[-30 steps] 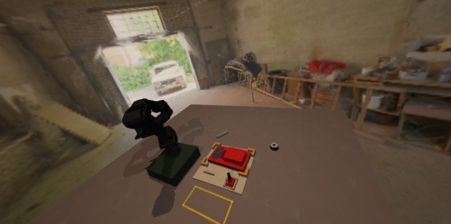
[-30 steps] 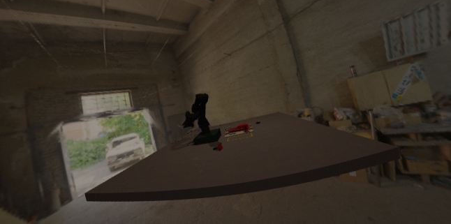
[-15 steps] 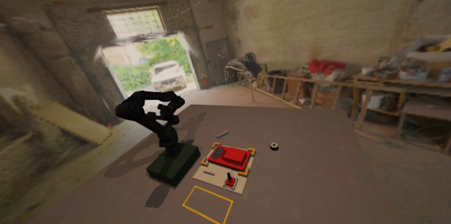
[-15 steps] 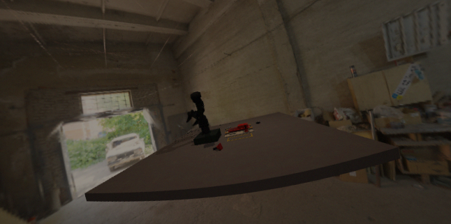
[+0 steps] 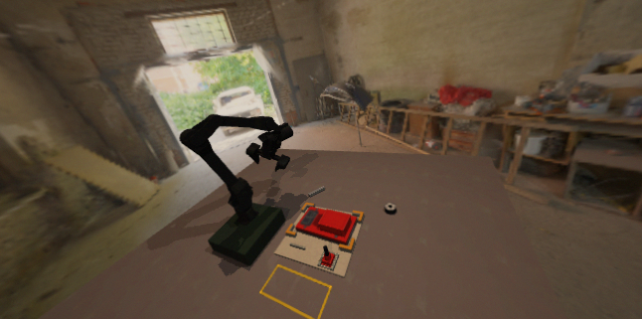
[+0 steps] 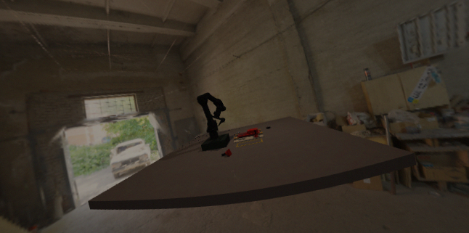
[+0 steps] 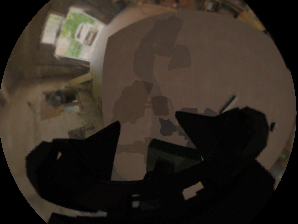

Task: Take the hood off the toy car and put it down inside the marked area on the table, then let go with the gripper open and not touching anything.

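Walls of worn masonry rose behind the counter (image 5: pixel 427 255) (image 6: pixel 254 172). My open, empty fingers (image 5: pixel 282 162) (image 6: pixel 222 121) hung above and behind the car (image 5: pixel 333 223) (image 6: pixel 250 134). What I took for the hood (image 6: pixel 227 153) lay well apart from the car, outside the marked area (image 5: pixel 304 276) (image 6: pixel 250 144). I judged it best to descend squarely over its dark grip, close, lift straight, and lower gently.

A rundown workshop or garage: cluttered workbench (image 5: pixel 449 115) along the right wall, bare rough walls, and a far doorway showing a parked car (image 5: pixel 240 102) (image 6: pixel 130 155).
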